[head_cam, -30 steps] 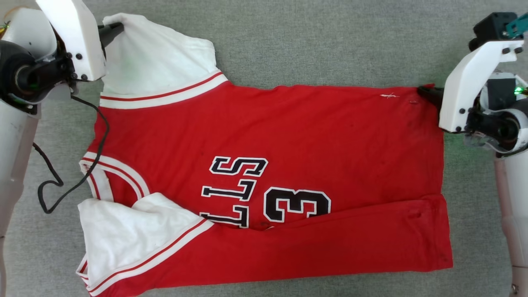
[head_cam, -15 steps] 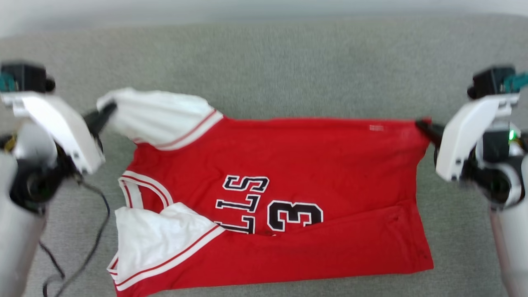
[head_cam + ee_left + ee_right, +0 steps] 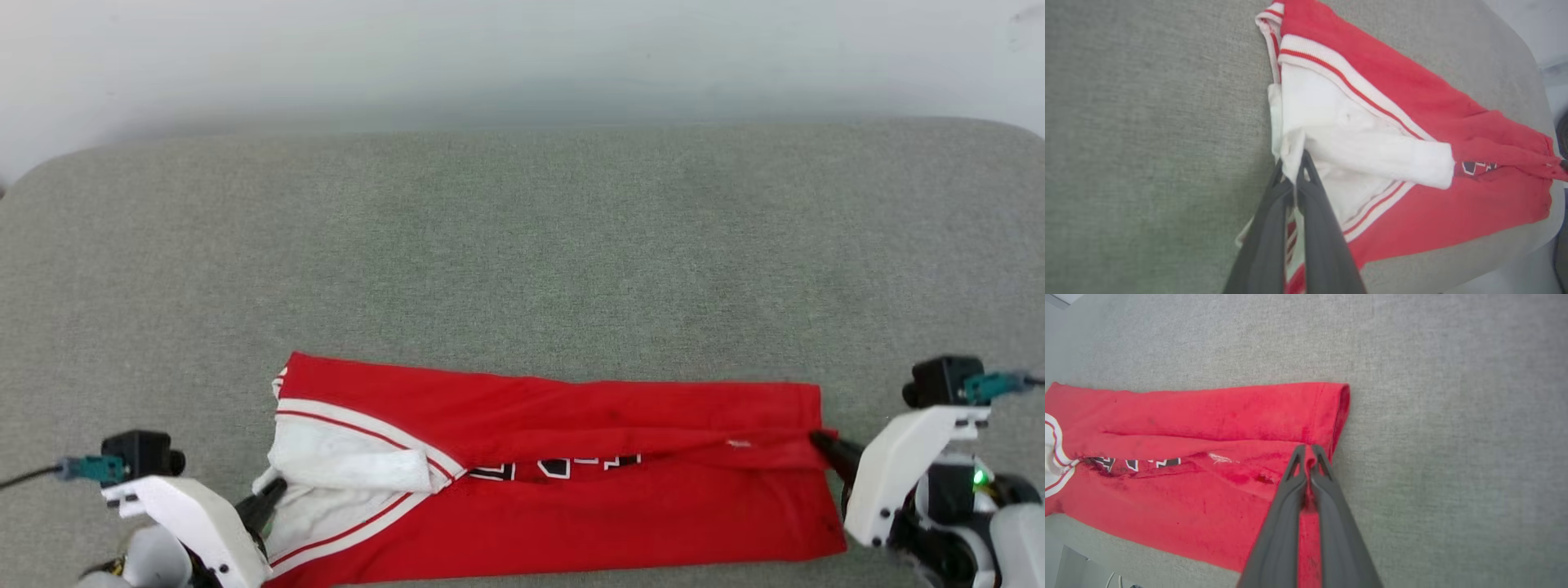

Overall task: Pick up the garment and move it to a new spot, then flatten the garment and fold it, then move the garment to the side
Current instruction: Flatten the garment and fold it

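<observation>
The garment (image 3: 571, 506), a red jersey with white sleeves and striped trim, lies as a long folded band near the front edge of the grey surface. Its far half is doubled over toward me, so just a strip of the black lettering (image 3: 555, 468) peeks out. My left gripper (image 3: 273, 492) is shut on the white sleeve (image 3: 1331, 134) at the band's left end, and the wrist view shows cloth pinched between the fingers (image 3: 1274, 212). At the right end my right gripper (image 3: 819, 441) is shut on the red hem corner (image 3: 1310, 457) of the garment (image 3: 1208, 457).
The grey padded surface (image 3: 522, 245) stretches far behind the jersey to a pale wall. Its front edge runs close under the garment, and the back edge's rounded corners show at the far left and far right. A floor strip (image 3: 1077, 571) shows past the edge.
Both grippers have carried the far edge of the jersey toward me, folding it over the chest lettering. The head camera has tilted, so the whole scene has shifted down.
</observation>
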{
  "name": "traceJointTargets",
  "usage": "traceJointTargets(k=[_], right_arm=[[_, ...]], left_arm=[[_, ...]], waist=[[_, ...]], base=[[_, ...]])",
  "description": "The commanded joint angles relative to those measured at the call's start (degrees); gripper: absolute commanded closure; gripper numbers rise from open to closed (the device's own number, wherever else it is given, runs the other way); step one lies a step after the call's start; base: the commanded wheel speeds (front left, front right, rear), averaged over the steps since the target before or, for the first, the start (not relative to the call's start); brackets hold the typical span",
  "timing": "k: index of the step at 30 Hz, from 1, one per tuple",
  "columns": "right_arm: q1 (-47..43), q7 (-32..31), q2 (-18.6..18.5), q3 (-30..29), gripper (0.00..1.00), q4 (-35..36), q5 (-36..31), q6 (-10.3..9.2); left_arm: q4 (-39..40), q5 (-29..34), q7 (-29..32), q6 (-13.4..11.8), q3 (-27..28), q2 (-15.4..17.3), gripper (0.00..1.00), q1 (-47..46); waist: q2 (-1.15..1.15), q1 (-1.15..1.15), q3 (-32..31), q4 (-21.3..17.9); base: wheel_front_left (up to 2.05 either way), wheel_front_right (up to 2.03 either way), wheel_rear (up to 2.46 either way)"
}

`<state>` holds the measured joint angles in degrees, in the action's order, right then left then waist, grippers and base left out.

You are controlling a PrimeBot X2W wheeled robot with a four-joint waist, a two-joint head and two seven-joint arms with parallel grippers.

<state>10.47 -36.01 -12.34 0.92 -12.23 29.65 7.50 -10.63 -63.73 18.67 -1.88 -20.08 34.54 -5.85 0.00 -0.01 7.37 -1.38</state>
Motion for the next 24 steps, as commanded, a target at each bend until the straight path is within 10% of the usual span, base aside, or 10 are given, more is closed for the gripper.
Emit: traceJointTargets(k=[1,3,4,5,14,24], right_arm=[[-1.0,0.5,0.1,0.0,1.0,-0.3,-0.2,-0.02],[-2.3,2.5,1.1,-0.2,0.0,-1.3,0.1,-0.02],[-2.9,3.8,1.2,-0.3,0.0,-1.8,-0.2,-0.02],[-3.5,5.3,1.0,0.1,0.0,-1.9,-0.6,-0.02],[-7.7,14.5,0.9,0.5,0.0,1.9,-0.8,-0.02],[-5.6,1.5,-1.5,-6.1,0.0,2.9,-1.8,-0.02]], left_arm=[[-0.2,0.1,-0.7,-0.4,0.2,-0.2,1.0,0.0],[-1.5,0.3,-1.5,-0.9,-0.6,-1.8,0.51,1.3],[-1.9,0.5,-2.1,-0.9,-0.9,-2.5,0.13,1.7],[-2.4,1.2,-3.0,-1.1,-1.0,-2.8,0.0,1.7],[1.5,11.2,-17.2,-5.0,-1.7,-5.8,0.0,0.6],[8.4,22.1,-30.7,-10.5,-1.9,-7.4,0.0,0.3]], waist=[[0.0,0.01,-0.1,0.0],[0.0,0.01,-0.3,0.0],[0.0,0.01,-0.5,0.0],[0.0,0.01,-0.7,-0.1],[0.0,0.01,-4.7,-0.6],[0.0,0.01,-7.1,0.4]], base=[[0.0,0.0,0.0],[0.0,0.0,0.0],[0.0,0.0,0.0],[0.0,0.0,0.0],[0.0,0.0,0.0],[0.0,0.0,0.0]])
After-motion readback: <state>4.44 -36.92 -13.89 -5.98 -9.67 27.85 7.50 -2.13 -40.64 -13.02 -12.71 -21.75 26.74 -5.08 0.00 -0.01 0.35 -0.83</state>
